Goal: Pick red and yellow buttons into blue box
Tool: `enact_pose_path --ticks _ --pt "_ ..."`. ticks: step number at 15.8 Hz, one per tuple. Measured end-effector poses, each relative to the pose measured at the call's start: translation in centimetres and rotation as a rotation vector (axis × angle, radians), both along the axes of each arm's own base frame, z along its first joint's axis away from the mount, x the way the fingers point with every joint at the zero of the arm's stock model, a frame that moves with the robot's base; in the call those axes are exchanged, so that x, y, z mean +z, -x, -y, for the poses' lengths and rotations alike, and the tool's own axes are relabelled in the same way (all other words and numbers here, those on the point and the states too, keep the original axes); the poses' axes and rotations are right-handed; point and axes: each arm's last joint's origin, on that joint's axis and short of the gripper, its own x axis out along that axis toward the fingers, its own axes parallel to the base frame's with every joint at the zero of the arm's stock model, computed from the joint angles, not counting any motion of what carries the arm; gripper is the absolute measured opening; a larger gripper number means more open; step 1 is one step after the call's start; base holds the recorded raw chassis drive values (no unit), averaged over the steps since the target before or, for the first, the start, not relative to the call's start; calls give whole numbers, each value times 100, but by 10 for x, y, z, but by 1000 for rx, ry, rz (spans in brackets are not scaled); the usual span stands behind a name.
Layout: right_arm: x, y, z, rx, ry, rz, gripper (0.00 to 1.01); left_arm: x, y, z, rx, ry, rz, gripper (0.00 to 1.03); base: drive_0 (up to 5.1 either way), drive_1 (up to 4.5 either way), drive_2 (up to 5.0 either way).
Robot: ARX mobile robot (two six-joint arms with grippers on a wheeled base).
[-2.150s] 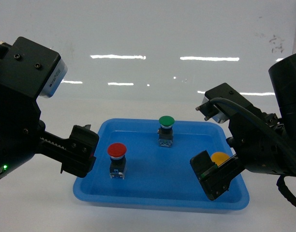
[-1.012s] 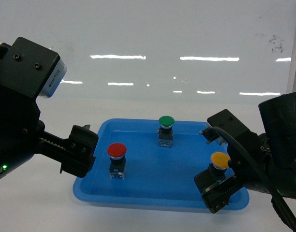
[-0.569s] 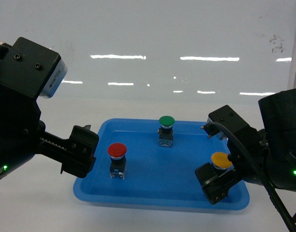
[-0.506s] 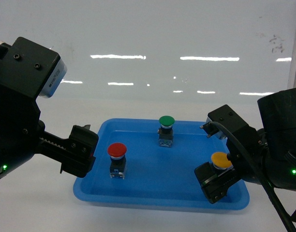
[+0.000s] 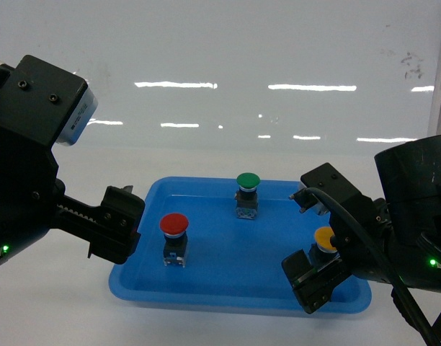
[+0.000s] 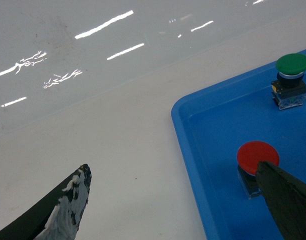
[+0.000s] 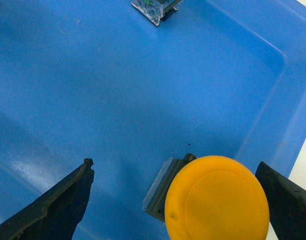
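The red button [image 5: 174,225] stands upright at the left of a shallow blue tray [image 5: 235,303]. My left gripper [image 5: 121,225] hangs open at the tray's left edge, just left of this button. In the left wrist view the red button [image 6: 257,156] shows past the right fingertip of the left gripper [image 6: 173,167], which holds nothing. The yellow button [image 5: 326,238] stands at the tray's right end. My right gripper [image 7: 174,164] is open and straddles the yellow button [image 7: 218,197], which sits close to the right finger. The blue box is the tray.
A green-capped button [image 5: 248,180] stands at the back middle of the tray and also shows in the left wrist view as the green button [image 6: 293,63]. The tray wall [image 7: 273,100] rises just right of the yellow button. White tabletop [image 6: 118,130] surrounds the tray.
My right gripper has come down over the tray's right end and shifted a little left, still open, with the yellow button now between its fingers. The left arm has barely moved.
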Motion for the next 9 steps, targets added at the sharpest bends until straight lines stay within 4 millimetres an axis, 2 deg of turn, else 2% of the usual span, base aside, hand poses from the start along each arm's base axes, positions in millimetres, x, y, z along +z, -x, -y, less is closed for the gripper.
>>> enact_pose_path --ticks 2,3,4,9 --pt "0 0 0 0 0 0 49 0 0 0 0 0 0 98 0 0 0" --pt "0 0 0 -1 0 0 43 0 0 0 0 0 0 98 0 0 0" --pt "0 0 0 1 0 2 33 0 0 0 0 0 0 98 0 0 0" --pt "1 1 1 0 -8 3 31 0 0 0 0 0 0 98 0 0 0"
